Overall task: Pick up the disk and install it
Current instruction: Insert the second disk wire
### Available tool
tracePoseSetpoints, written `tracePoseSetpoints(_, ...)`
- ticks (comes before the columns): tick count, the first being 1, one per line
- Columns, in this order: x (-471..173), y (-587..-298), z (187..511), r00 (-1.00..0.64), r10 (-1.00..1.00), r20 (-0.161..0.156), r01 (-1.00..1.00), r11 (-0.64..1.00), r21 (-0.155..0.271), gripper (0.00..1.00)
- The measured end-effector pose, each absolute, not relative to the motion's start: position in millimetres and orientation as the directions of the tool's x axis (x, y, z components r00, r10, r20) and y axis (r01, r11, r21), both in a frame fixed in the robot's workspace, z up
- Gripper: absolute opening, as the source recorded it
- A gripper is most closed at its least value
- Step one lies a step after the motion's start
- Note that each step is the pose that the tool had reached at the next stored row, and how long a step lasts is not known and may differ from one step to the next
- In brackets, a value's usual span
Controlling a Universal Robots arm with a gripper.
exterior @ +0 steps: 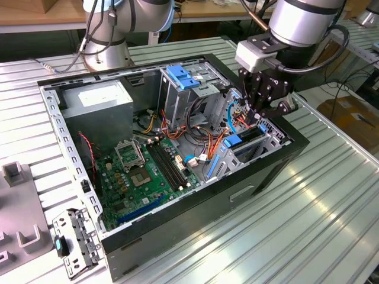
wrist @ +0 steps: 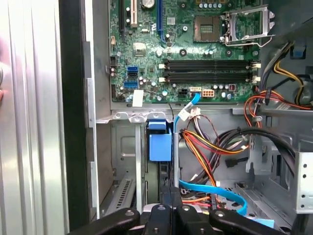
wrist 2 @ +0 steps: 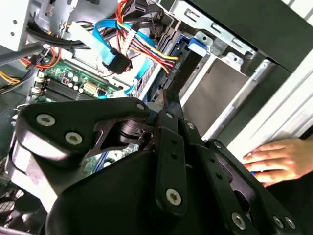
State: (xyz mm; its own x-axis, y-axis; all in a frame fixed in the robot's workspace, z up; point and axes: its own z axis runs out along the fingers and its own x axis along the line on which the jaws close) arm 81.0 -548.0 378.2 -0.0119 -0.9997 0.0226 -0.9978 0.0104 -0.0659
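The arm (exterior: 305,21) is smooth silver-grey with a pale grey block at its wrist and a black cable looping beside it. Below hangs the tool (exterior: 261,112), matte black with jointed link bars fastened by round silver screws (wrist 2: 73,138).

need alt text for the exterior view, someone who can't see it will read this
A robot arm's black gripper reaches down into an open black computer case lying on a ribbed metal table, above a bay with a blue plastic bracket. Beside it lie a green motherboard, orange cables and a grey power supply.
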Motion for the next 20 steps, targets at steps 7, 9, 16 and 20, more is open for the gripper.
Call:
tracePoseSetpoints(7,81,-546,398,-0.012,-1.000,0.025,-0.998,0.010,-0.066,0.11)
tracePoseSetpoints(9,81,-545,400,-0.012,-1.000,0.028,-0.998,0.010,-0.066,0.11)
tracePoseSetpoints(16,81,-525,401,-0.011,-0.999,0.049,-0.998,0.008,-0.063,0.11)
tracePoseSetpoints(20,84,-505,400,-0.011,-0.998,0.067,-0.998,0.007,-0.054,0.11)
